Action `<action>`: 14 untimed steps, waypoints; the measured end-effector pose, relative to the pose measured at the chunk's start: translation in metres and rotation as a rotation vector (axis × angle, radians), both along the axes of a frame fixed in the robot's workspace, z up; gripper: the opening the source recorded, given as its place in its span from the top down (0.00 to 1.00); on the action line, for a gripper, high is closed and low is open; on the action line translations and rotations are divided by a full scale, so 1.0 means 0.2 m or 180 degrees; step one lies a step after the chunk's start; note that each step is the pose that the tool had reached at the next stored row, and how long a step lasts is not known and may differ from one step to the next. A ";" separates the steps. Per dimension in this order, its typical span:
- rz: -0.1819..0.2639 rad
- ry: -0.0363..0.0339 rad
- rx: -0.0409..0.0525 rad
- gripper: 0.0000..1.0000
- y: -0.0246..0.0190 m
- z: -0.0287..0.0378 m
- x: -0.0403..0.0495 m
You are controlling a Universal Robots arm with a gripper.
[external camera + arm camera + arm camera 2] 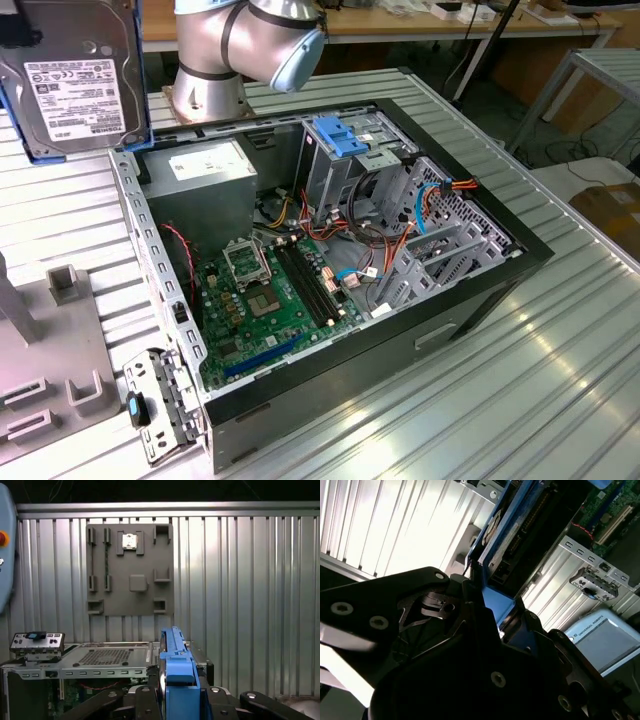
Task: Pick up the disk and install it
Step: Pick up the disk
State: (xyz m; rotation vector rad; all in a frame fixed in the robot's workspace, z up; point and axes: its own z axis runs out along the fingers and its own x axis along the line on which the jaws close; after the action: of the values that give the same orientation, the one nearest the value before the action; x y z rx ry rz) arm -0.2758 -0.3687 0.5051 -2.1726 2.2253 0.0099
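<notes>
Clamping the disk (75,75) between closed fingers, the gripper (177,697) should keep it square with the drive cage (345,150) at twelve o'clock in the case (450,320).

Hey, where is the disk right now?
The disk is in the exterior view's upper left, raised and outside the open computer case; in the first wrist view the tool grips it edge-on.

Near the open computer case (330,385), the disk (72,72) hangs upright.
</notes>
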 end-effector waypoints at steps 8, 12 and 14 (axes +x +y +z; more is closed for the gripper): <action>0.0000 0.0000 0.0000 0.63 0.000 -0.005 0.252; 0.0000 0.0000 0.0000 0.63 0.000 -0.009 0.384; 0.0000 0.0000 0.0000 0.63 0.000 -0.011 0.433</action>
State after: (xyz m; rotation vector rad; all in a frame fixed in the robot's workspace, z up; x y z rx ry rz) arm -0.1892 -0.3687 0.5029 -2.1728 2.2253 0.0100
